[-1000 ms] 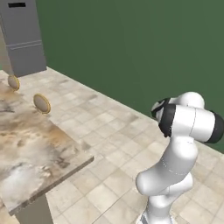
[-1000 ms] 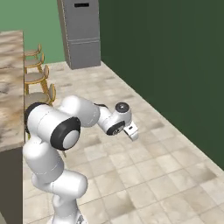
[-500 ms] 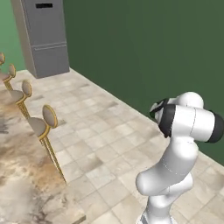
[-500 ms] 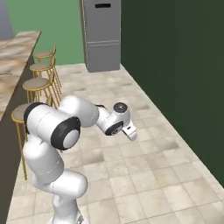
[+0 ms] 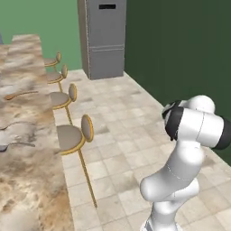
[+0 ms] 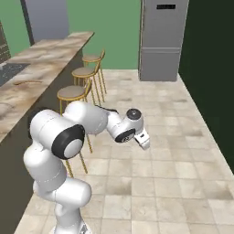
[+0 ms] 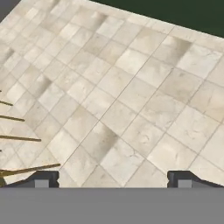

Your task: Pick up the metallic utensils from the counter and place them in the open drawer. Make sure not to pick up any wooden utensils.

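On the counter (image 5: 27, 149), at the left of the left base view, a grey spoon-like piece (image 5: 13, 145) lies near the edge and an orange-brown wooden spoon (image 5: 20, 94) rests further along — the first is one of the metal utensils wanted, the second must be left alone. The open drawer cannot be made out from here, nor the knife.

What has changed is the whole outlook: over the last second both base views have swung, so the counter now runs along the left with a row of stools (image 5: 74, 135) beside it and a tall grey fridge (image 5: 103, 38) at the far end. That is the base turning or driving, not the furniture moving.

The gripper (image 6: 143, 140) hangs over bare floor tiles (image 7: 122, 96), well apart from the counter, its fingers spread wide and holding nothing. The arm's pose looks unchanged — judging by this, the robot is only being brought round toward the utensils, and no pickup has begun.
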You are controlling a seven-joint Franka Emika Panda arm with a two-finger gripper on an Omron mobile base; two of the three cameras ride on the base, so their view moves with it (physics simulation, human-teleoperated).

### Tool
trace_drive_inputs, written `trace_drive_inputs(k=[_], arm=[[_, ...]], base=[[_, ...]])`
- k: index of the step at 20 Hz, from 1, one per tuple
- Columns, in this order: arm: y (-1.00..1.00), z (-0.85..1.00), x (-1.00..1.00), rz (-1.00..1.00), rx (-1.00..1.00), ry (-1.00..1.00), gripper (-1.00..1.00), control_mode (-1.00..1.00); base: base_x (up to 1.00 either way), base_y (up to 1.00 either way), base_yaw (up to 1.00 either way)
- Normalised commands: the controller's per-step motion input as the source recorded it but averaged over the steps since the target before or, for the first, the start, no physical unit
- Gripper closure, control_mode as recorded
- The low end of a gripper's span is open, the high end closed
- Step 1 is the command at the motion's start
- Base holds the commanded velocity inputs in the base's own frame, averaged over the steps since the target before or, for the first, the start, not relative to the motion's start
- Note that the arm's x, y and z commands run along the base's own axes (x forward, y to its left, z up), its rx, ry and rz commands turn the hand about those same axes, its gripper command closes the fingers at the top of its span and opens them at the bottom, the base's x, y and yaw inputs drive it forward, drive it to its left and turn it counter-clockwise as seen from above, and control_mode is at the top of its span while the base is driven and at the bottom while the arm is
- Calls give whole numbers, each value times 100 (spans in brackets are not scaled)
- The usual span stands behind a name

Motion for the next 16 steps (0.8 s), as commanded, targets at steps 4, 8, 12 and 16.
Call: trace_drive_inputs(k=[4, 8, 12, 16], arm=[[0, 0, 0, 0, 0, 0, -100, 100], [0, 0, 0, 0, 0, 0, -100, 100], [0, 0, 0, 0, 0, 0, -100, 100], [0, 0, 0, 0, 0, 0, -100, 100]], base=[[26, 0, 71], [1, -13, 70], [0, -34, 61], [37, -34, 56]])
